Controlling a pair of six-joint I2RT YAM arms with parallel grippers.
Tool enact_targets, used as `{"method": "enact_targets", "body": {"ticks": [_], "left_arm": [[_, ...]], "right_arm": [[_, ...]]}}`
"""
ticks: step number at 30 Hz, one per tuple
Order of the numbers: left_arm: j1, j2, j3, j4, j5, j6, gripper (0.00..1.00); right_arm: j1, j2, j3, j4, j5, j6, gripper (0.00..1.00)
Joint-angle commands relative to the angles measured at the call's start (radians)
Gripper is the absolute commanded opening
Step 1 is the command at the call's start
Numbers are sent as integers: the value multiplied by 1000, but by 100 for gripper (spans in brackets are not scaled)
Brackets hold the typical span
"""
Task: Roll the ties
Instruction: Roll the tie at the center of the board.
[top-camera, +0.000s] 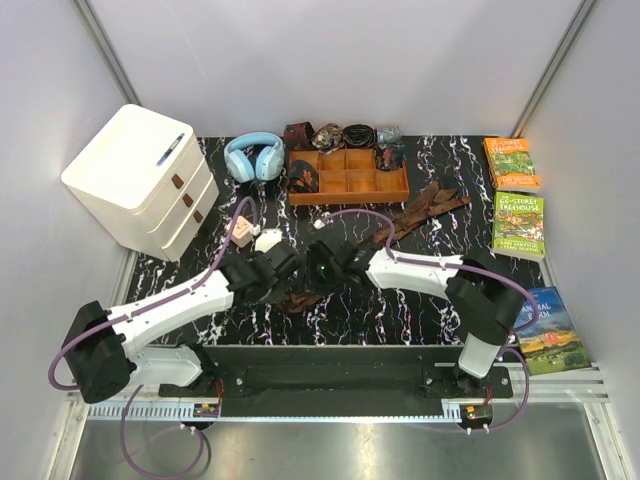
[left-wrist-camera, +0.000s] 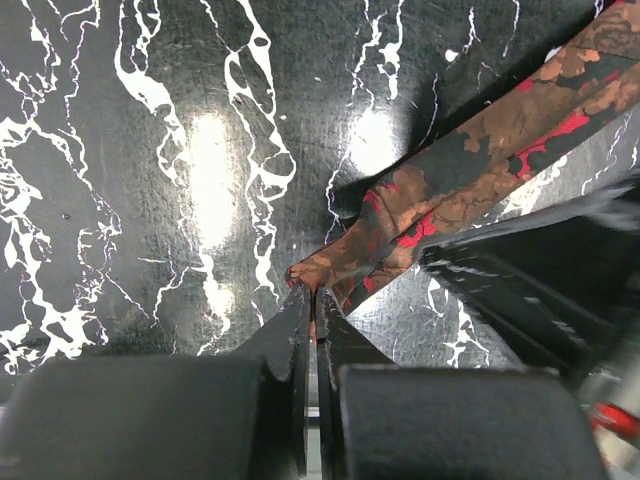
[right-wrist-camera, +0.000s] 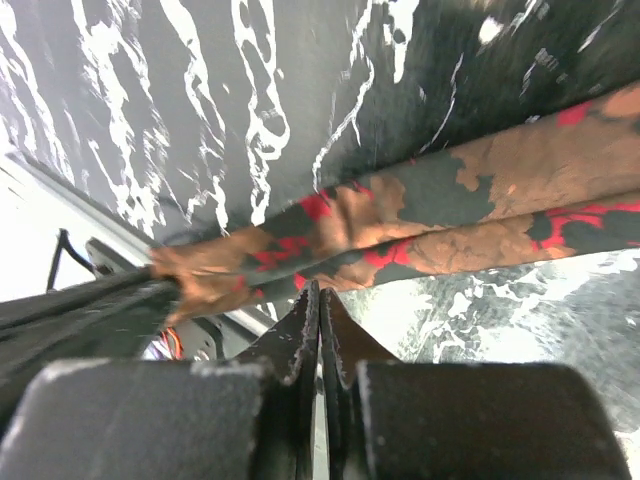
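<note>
Tie (left-wrist-camera: 470, 170) was lying stretched across the black marble table (top-camera: 400, 310) in front of the arms, slanting up toward the loose pile of other ties (top-camera: 428, 205) right of the wooden tray (top-camera: 348, 198). Left gripper (left-wrist-camera: 308, 292) had its fingers squeezed together on the narrow tip. Right gripper (right-wrist-camera: 319, 292) was pinched closed on the fabric's edge just beside it, both low at the tabletop.

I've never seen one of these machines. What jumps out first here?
Mid-table, the left pincer and right pincer meet, both pinched shut on one red-and-brown patterned tie. Behind them sits an orange wooden tray, with pale blue headphones to its left.
</note>
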Motion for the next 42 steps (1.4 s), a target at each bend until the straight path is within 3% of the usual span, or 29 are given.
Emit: {"method": "enact_targets", "body": {"ticks": [1,8,17,42], "left_arm": [[-18,-19,27,4,-13,9,0],[-24,-19,35,4,-13,17,0],[-24,39,84,4,-29,48,0],[-57,299,325,-24,-32,89,4]], "right_arm": [[-23,-28,45,-43,101,3,4],[-30,160,206,-41,29,-20,3],[-23,250,170,21,-49,-52,2],[-23,84,-64,61,7,43,1]]}}
